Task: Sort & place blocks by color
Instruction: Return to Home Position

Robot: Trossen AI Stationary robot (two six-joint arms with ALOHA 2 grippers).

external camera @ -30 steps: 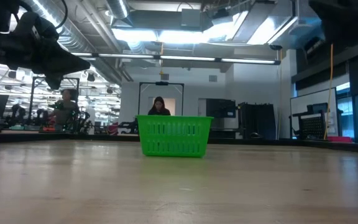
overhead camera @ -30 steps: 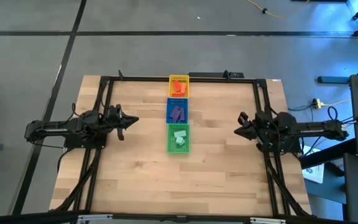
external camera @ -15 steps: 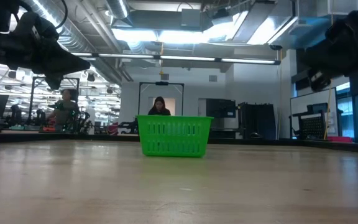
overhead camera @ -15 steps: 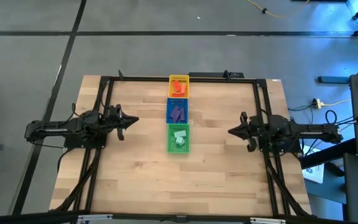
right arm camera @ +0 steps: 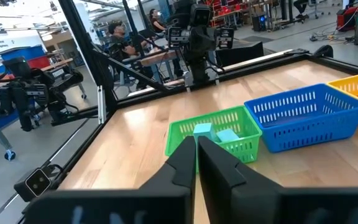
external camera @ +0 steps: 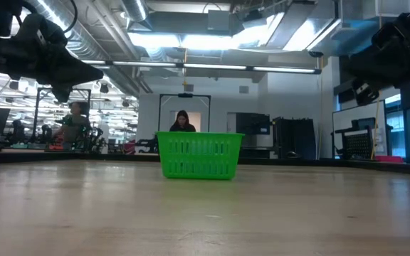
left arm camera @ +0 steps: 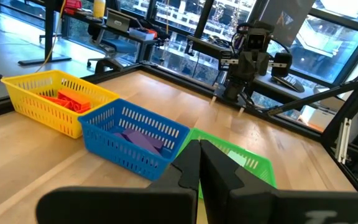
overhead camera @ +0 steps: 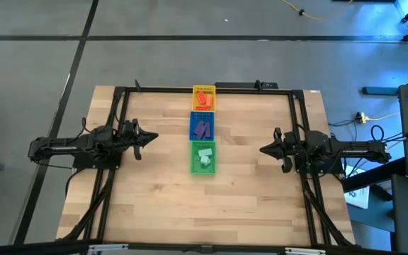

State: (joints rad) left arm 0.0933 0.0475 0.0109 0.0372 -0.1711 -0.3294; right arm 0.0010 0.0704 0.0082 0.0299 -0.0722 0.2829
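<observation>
Lying sorted along the middle of the table (overhead camera: 154,205), the orange blocks (overhead camera: 204,97) sit in the yellow basket (overhead camera: 194,100), the purple blocks (overhead camera: 202,128) in the blue basket (overhead camera: 192,126), and the teal blocks (overhead camera: 205,157) in the green basket (overhead camera: 193,160). Sorting looks finished; parking the arms seems the step in hand. The left gripper (overhead camera: 147,137) and right gripper (overhead camera: 264,149) hang at opposite sides, fingers pressed together, empty. Next, each arm likely only needs to settle at rest, clear of the baskets.
</observation>
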